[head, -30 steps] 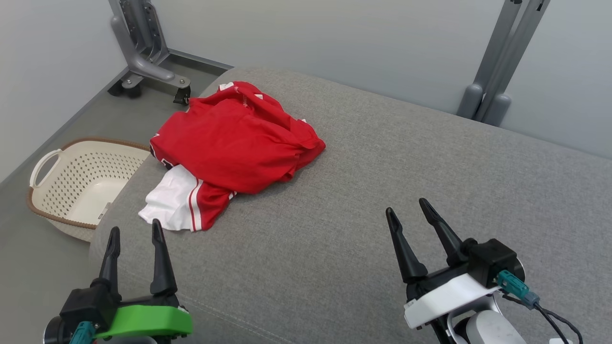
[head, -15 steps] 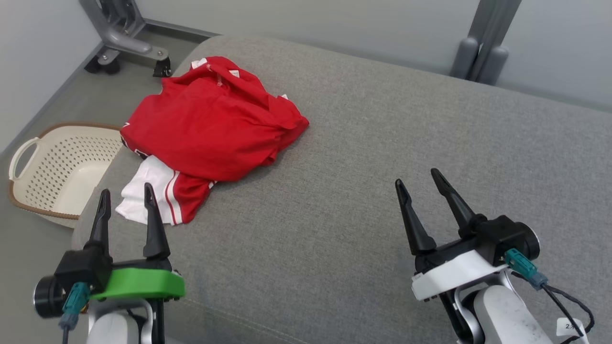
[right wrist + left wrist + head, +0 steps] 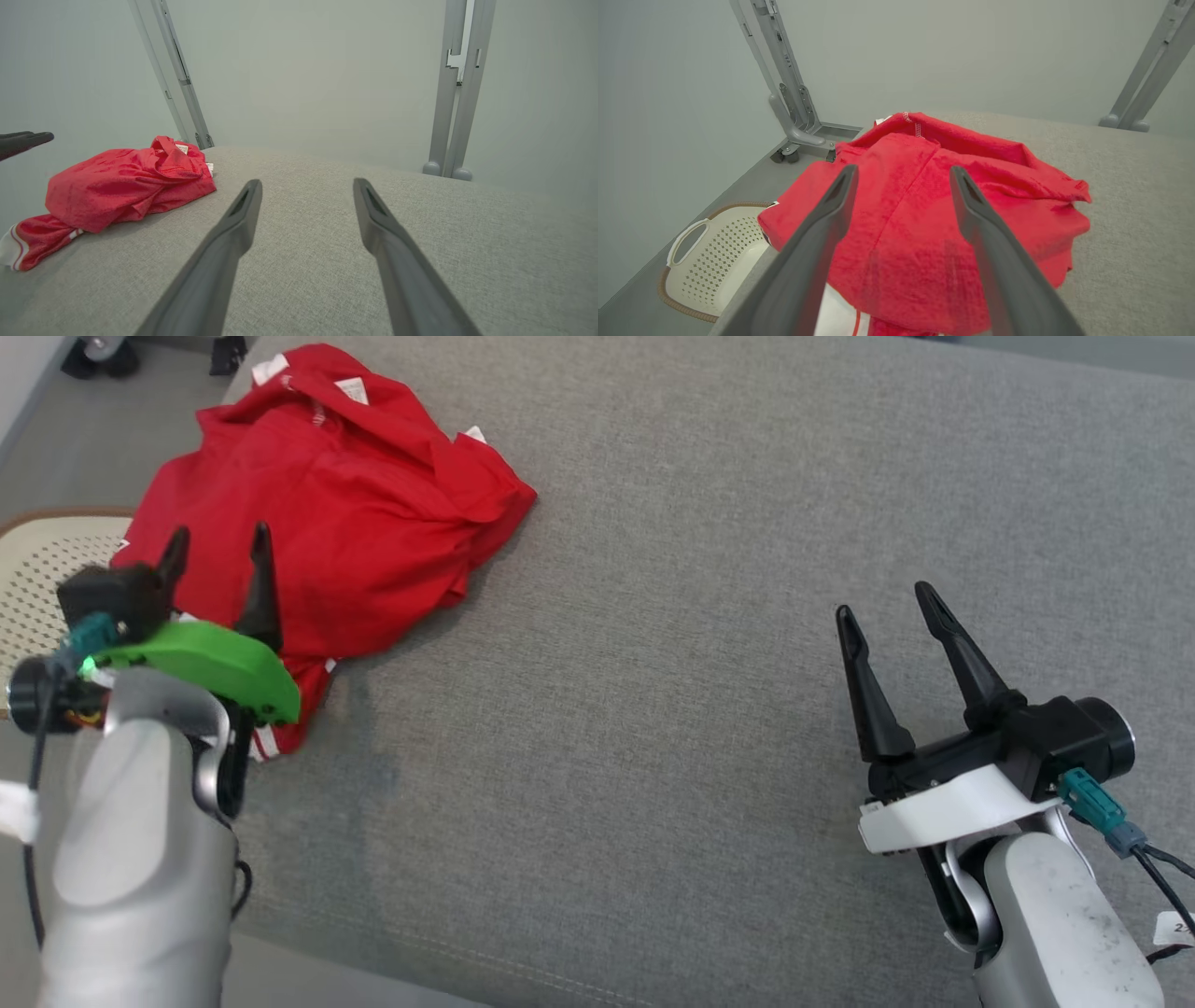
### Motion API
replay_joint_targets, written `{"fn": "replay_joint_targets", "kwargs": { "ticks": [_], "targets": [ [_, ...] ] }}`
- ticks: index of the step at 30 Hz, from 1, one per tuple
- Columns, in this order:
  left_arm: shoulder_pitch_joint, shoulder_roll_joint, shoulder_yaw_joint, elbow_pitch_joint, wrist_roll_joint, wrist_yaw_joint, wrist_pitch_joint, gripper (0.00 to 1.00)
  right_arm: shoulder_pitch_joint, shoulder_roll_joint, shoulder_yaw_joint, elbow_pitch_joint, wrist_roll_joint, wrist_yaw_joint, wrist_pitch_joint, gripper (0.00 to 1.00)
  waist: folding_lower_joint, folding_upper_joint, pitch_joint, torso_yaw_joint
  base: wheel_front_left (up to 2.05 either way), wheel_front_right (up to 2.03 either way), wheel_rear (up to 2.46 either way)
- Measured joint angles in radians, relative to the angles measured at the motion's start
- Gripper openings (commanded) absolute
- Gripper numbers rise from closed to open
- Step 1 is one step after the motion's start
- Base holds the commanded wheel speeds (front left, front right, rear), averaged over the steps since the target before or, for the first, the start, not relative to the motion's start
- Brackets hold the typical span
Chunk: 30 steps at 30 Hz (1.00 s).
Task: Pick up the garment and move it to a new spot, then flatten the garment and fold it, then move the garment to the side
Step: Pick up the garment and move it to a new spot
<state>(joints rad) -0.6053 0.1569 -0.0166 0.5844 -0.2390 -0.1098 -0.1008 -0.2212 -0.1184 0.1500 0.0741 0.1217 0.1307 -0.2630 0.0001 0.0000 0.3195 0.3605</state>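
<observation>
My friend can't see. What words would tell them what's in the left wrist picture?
A crumpled red fabric garment with white trim lies on a grey cloth cushion, right ahead of the left tool, whose two dark fingers stand open. A cream plastic basket full of holes sits on the floor at lower left.

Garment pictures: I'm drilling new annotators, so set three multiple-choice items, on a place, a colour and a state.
1. Where does the garment lie? A on the floor; B on the grey cushion; C held in the air.
2. Its main colour? A blue; B green; C red.
3. The left gripper is: A open, holding nothing; B shut on the garment; C shut, empty.
Answers: 1 B, it rests crumpled on the cushion's left part; 2 C, red cloth with white trim; 3 A, its fingers stand apart, pointing at the garment.
</observation>
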Motion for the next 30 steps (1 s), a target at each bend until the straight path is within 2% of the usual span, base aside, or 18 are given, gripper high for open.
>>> {"fn": "replay_joint_targets", "kwargs": {
  "ticks": [7, 15, 18, 19, 20, 21, 30],
  "targets": [
    [-0.182, 0.087, -0.036, 0.145, -0.016, -0.014, 0.139, 1.00, -0.017, -0.014, -0.001, -0.010, -0.008, 0.000, 0.000, 1.00, 0.0000, 0.0000, 0.092, -0.043, 0.00, 0.00, 0.00],
    [-0.281, 0.142, -0.093, 0.287, -0.100, -0.018, 0.306, 1.00, -0.030, -0.007, 0.017, -0.011, -0.018, 0.000, 0.000, 1.00, 0.0000, 0.0000, 0.146, -0.096, 0.00, 0.00, 0.00],
    [-0.291, 0.158, -0.124, 0.308, -0.127, -0.019, 0.325, 1.00, -0.030, -0.005, 0.024, -0.006, -0.020, 0.000, 0.000, 1.00, 0.0000, 0.0000, 0.156, -0.110, 0.00, 0.00, 0.00],
    [-0.294, 0.166, -0.132, 0.310, -0.131, -0.019, 0.320, 0.82, -0.030, -0.005, 0.027, -0.003, -0.020, 0.000, 0.000, 1.00, 0.0001, 0.0000, 0.157, -0.113, 0.00, 0.00, 0.00],
    [-0.297, 0.174, -0.140, 0.316, -0.136, -0.019, 0.317, 0.30, -0.030, -0.006, 0.030, 0.000, -0.020, 0.000, 0.000, 1.00, 0.0001, 0.0000, 0.157, -0.116, 0.00, 0.00, 0.00],
    [-0.297, 0.177, -0.146, 0.322, -0.139, -0.019, 0.301, 0.00, -0.029, -0.006, 0.032, 0.003, -0.020, 0.000, 0.000, 1.00, 0.0000, 0.0000, 0.155, -0.118, 0.00, 0.00, 0.00],
    [-0.298, 0.218, -0.188, 0.359, -0.171, -0.019, 0.175, 0.00, -0.029, 0.006, 0.049, 0.028, -0.017, 0.000, 0.000, 1.00, 0.0000, 0.0000, 0.099, -0.123, 0.00, 0.00, 0.00]
  ]
}}
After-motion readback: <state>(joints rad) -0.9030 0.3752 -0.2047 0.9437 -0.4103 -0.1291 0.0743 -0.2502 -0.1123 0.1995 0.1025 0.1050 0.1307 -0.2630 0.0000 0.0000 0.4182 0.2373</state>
